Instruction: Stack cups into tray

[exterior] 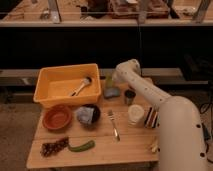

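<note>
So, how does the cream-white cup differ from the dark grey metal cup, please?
The cream-white cup is wider and pale; the dark grey metal cup is narrower and dark. The cream-white cup stands nearer the camera, the metal cup nearer the gripper, shut beside the yellow tray. Both stand upright outside it.

tray [64, 100]: smooth yellow plastic | table [127, 146]: matt wood | fork [114, 125]: shiny metal | pincer [112, 80] beside tray: pale, smooth
</note>
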Tool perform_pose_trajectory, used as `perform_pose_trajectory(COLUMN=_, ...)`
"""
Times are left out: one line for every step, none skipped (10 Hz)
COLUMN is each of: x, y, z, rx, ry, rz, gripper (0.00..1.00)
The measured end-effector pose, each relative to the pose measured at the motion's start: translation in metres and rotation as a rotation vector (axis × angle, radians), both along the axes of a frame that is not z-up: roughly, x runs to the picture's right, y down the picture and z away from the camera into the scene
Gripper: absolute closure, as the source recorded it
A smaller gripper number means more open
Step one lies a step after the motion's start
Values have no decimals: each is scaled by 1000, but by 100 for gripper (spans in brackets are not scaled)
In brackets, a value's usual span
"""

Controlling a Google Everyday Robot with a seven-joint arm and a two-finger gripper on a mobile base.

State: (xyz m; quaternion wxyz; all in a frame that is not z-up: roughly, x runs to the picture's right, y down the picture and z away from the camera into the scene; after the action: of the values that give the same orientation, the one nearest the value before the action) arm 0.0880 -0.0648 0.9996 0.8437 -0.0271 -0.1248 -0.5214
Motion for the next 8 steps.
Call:
perform_pose_trajectory(x=1, y=-1, z=-1, rx=-1, ry=-3, rz=3, gripper=81)
perform_pose_trajectory(x=2, y=-2, z=-2, rx=-1, ry=-8, rz=7, gripper=81)
perform_pose_trajectory(x=4, y=-5, z=-5, rx=1, ry=-16, rz=14, gripper=81)
perform_pose_trajectory(x=12, y=-11, z=-13, rx=6, ry=-26, rz=21, gripper=81)
perform_pose_trajectory(x=21, y=-20, z=-23, rx=14, ry=-34, rz=25, gripper=81)
perform_pose_trajectory(x=33, y=-33, z=-39, rx=27, ry=-44, rz=30, gripper=81)
perform_pose_trajectory(x=46, y=-47, z=-58, rx=44, ry=-56, rz=37, gripper=81)
perform_pose_trajectory(x=62, y=-63, z=-79, rx=64, ry=-66, rz=47, gripper=81)
